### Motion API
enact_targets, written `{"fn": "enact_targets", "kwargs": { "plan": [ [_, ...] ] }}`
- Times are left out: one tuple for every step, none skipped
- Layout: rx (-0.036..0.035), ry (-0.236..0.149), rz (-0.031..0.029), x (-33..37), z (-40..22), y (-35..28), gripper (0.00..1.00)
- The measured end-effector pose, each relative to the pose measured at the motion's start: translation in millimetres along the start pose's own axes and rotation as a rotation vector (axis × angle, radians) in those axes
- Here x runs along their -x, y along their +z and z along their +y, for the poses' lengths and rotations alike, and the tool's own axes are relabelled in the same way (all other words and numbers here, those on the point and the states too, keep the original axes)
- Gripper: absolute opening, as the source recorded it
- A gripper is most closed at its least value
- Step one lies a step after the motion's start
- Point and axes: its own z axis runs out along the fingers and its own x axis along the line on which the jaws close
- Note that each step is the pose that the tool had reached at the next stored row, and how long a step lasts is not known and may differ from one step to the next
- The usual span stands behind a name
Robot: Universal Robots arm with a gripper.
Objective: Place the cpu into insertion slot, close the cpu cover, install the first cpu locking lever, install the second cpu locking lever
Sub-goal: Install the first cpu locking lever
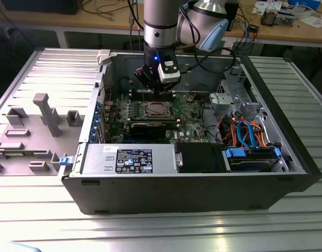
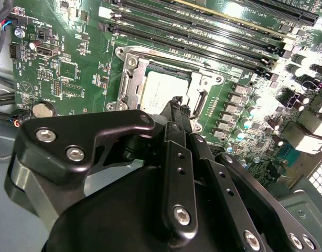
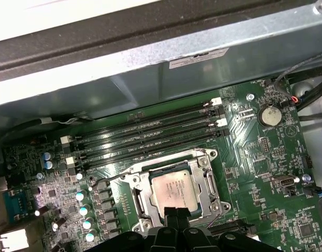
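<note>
The small square cpu with its silvery metal top (image 3: 174, 190) already lies flat in the metal-rimmed insertion slot (image 3: 138, 195), just beyond the black fingers (image 3: 176, 220), so nothing needs carrying. The fingers (image 2: 178, 113) are pressed narrowly together and hold nothing, hovering close over the silvery hinged cpu cover (image 2: 130, 84), seemingly to work the socket hardware.

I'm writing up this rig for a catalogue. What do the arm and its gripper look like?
The arm is a silver-grey tube with a pale blue joint cap and black cables alongside. The gripper is matte black, with angular linkage plates fastened by silver hex screws.
</note>
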Motion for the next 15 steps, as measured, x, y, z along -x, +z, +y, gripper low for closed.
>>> {"fn": "enact_targets", "kwargs": {
  "plan": [
    [0.0001,0.0,0.0,0.0,0.0,0.0,0.11],
    [0.0,-0.001,0.0,0.0,0.0,0.0,0.11],
    [0.0,-0.002,0.0,0.0,0.0,0.0,0.11],
    [0.0001,-0.002,0.0,0.0,0.0,0.0,0.11],
    [0.0001,-0.003,0.0,0.0,0.0,0.0,0.11],
    [0.0001,-0.004,0.0,0.0,0.0,0.0,0.11],
    [0.0001,-0.004,0.0,0.0,0.0,0.0,0.11],
    [0.0001,-0.005,0.0,0.0,0.0,0.0,0.11],
    [0.0001,-0.005,0.0,0.0,0.0,0.0,0.11],
    [0.0001,-0.006,0.0,0.0,0.0,0.0,0.11],
    [0.0001,-0.006,0.0,0.0,0.0,0.0,0.11],
    [0.0002,-0.007,-0.0001,0.0,0.0,0.0,0.11],
    [0.0001,-0.007,-0.0001,0.0,0.0,0.0,0.11],
    [0.0001,-0.008,-0.0001,0.0,0.0,0.0,0.11],
    [0.0002,-0.008,0.0,0.0,0.0,0.0,0.11]
  ]
}}
